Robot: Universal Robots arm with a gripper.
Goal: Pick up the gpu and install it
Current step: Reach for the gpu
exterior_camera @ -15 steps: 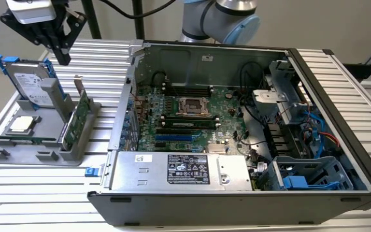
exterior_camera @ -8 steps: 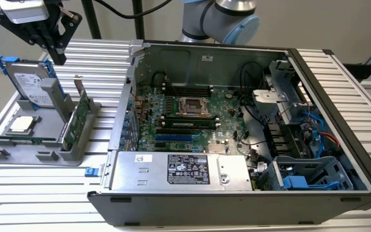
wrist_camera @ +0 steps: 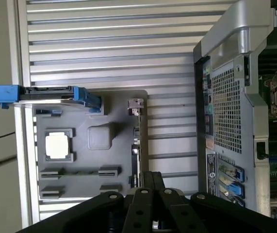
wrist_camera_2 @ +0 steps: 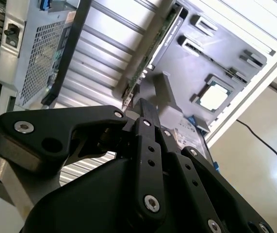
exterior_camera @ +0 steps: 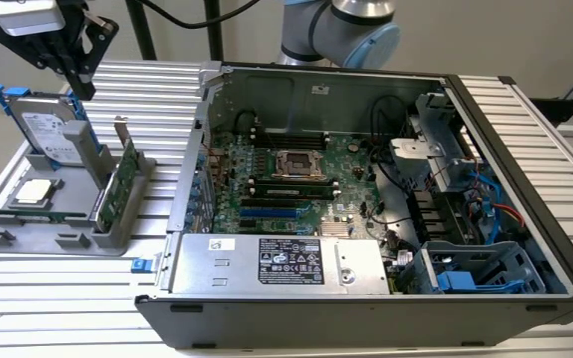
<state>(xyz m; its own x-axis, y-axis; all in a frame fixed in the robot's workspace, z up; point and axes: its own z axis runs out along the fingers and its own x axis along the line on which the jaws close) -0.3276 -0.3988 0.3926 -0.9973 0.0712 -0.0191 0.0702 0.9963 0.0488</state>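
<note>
The gpu [exterior_camera: 121,185] stands on edge in a slot of the grey holder [exterior_camera: 27,242], green board facing the exterior view's right and its silver bracket pointing up. In both wrist views it appears edge on, gpu [wrist_camera_2: 154,51] and gpu [wrist_camera: 136,141], just beyond the fingertips. My gripper [exterior_camera: 80,86] hangs in the air above the holder, higher than the gpu and toward the exterior view's left of it. The black fingers [wrist_camera_2: 147,127] are pressed together and shut, with nothing between them. The same gripper [wrist_camera: 151,178] points down at the holder.
A silver hard drive [exterior_camera: 48,128] in a blue frame stands in the holder beside the gpu, and a processor chip [exterior_camera: 33,192] lies flat in front. The open computer case [exterior_camera: 525,186] sits to the exterior view's right, motherboard [exterior_camera: 286,175] exposed, power supply [exterior_camera: 277,261] at the front.
</note>
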